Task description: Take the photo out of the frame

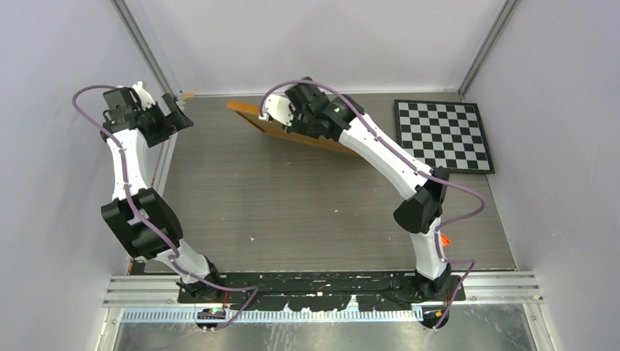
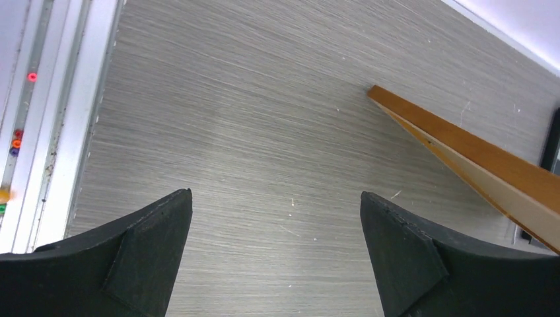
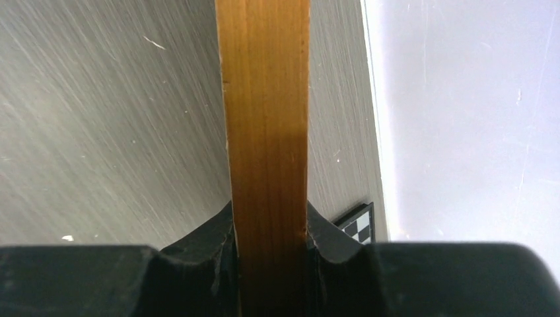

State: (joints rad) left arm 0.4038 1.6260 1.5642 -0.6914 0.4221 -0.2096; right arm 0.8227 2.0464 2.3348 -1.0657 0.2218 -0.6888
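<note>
Thin orange-brown wood frame [image 3: 267,132], smooth w/ a soft shine, sits btw the right gripper [image 3: 269,228] fingers, which are black, matt, a bit grainy. Under the left gripper [image 2: 276,218], grey table top [image 2: 231,119] looks brushed & streaky, tiny scratches. Left of it, shiny silver metal rail [image 2: 66,132].

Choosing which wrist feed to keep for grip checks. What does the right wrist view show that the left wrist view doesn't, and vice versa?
Only the right wrist view: the right gripper shut on the frame's orange-brown edge, one finger pressed to each side, and a checkered corner of the checkerboard. Only the left wrist view: the left gripper open above the table, nothing between its fingers, and the metal rail along the table's edge. Both: the frame, the grey table and a pale wall.
</note>
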